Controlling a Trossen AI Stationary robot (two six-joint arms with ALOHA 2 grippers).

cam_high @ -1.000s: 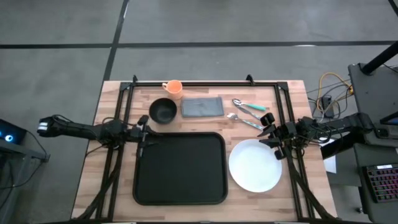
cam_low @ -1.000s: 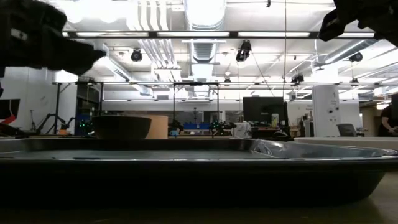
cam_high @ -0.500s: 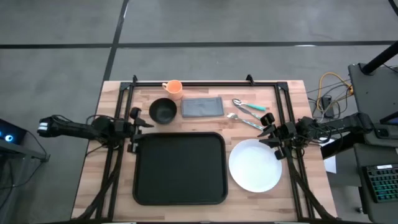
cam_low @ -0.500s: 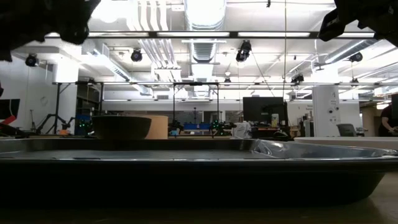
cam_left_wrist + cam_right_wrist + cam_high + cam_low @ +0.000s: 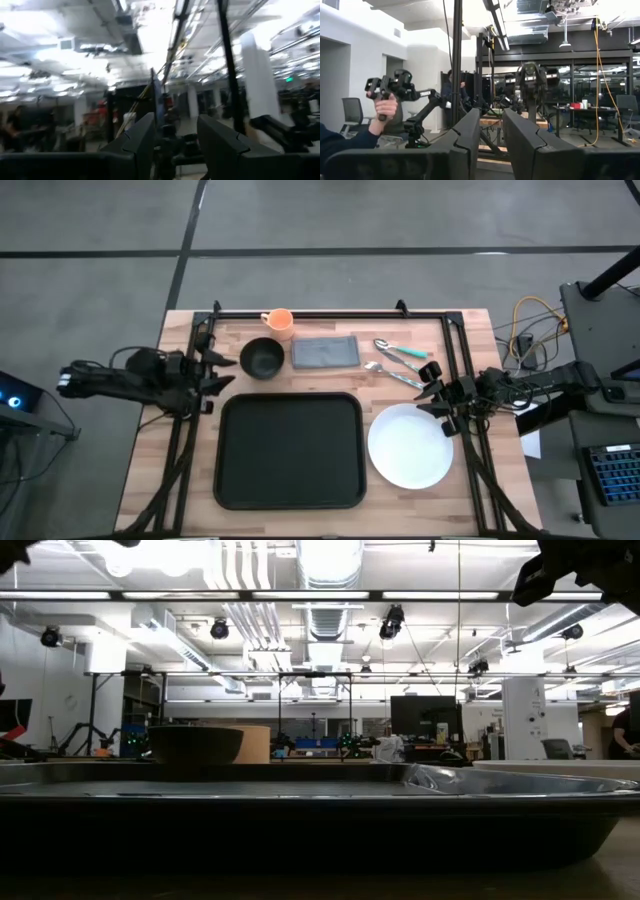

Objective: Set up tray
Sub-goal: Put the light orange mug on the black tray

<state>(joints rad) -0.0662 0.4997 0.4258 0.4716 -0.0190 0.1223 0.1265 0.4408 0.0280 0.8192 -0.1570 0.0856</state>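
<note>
Tray [image 5: 290, 450]: large flat black rectangle with rounded corners and a low raised rim; lies flat on the wooden table [image 5: 140, 470], in the near-centre part of the top. Nothing lies in it.
Tray, long axis: runs left to right across the table, its long sides parallel to the table's front edge; short sides face the two arms.
Tray, low view [image 5: 320, 830]: its near rim fills the width of the picture as a dark band.
Black bowl [image 5: 261, 357]: just beyond the tray's far left corner, apart from it.
Orange cup [image 5: 279, 321]: beyond the bowl, near the far edge.
Grey folded cloth [image 5: 324, 352]: beyond the tray's far edge, right of the bowl.
Utensils [image 5: 400, 362]: a spoon with a teal handle and other metal pieces, lying slantwise right of the cloth.
White plate [image 5: 410, 446]: round, just beside the tray's right short side, not touching it.
Left gripper [image 5: 218, 370]: held above the table off the tray's far left corner, close to the bowl; fingers [image 5: 141, 140] stand parted with a clear gap, nothing between them.
Right gripper [image 5: 432, 387]: held above the plate's far right edge; fingers [image 5: 470, 131] stand a narrow gap apart, holding nothing.
Person's hand [image 5: 384, 107]: in the room beyond, seen by the right wrist view, gripping a dark handle.
</note>
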